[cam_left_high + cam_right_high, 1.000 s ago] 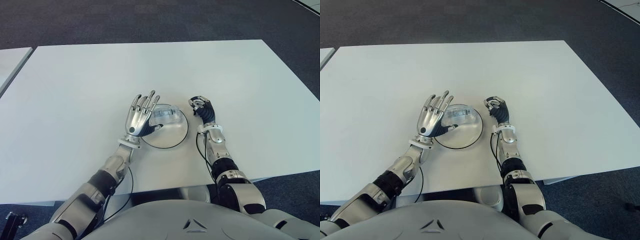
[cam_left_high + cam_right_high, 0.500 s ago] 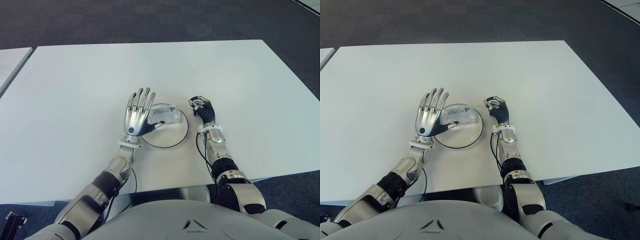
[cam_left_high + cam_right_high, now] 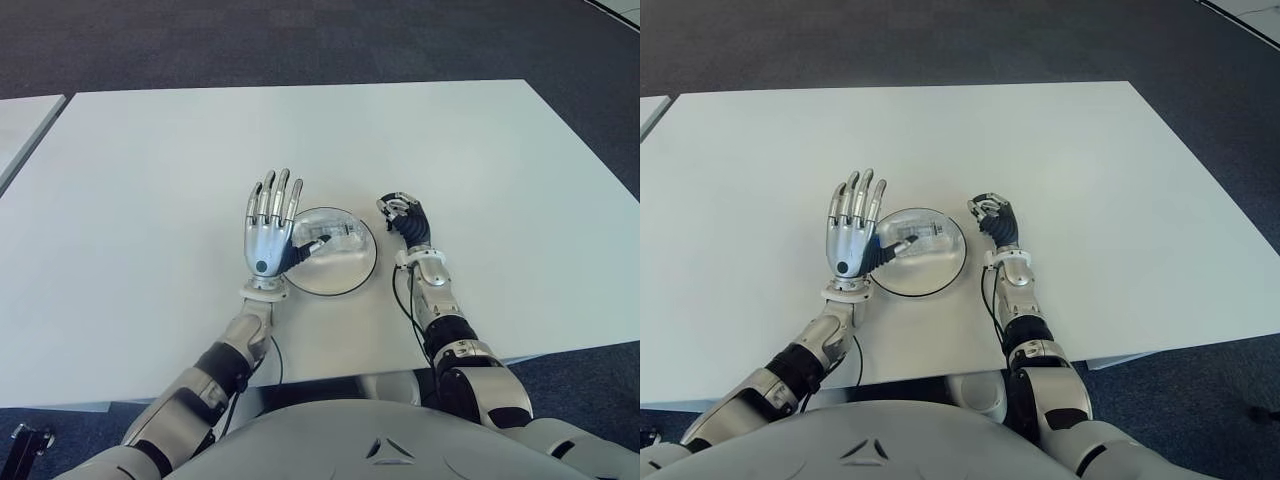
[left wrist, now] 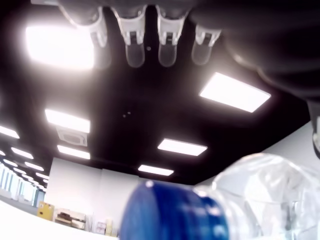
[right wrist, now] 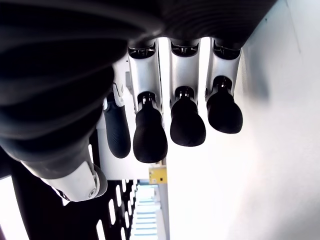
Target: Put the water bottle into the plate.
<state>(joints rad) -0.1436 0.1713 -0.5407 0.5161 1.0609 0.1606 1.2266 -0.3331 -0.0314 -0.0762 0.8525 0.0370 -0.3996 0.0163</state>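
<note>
Desk: wide white desk (image 3: 150, 150), bare all round.
Plate: round clear glass plate (image 3: 345, 275) holds clear plastic water bottle (image 3: 335, 236), lying.
Left hand (image 3: 268, 225): fingers spread, beside plate.
Right hand (image 3: 405, 216): fingers curled, empty.

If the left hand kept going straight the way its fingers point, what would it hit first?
Probably nothing nearby. The left hand is open, fingers aimed at the table's far side. Only bare table lies ahead; the water bottle in the plate sits beside it.
</note>
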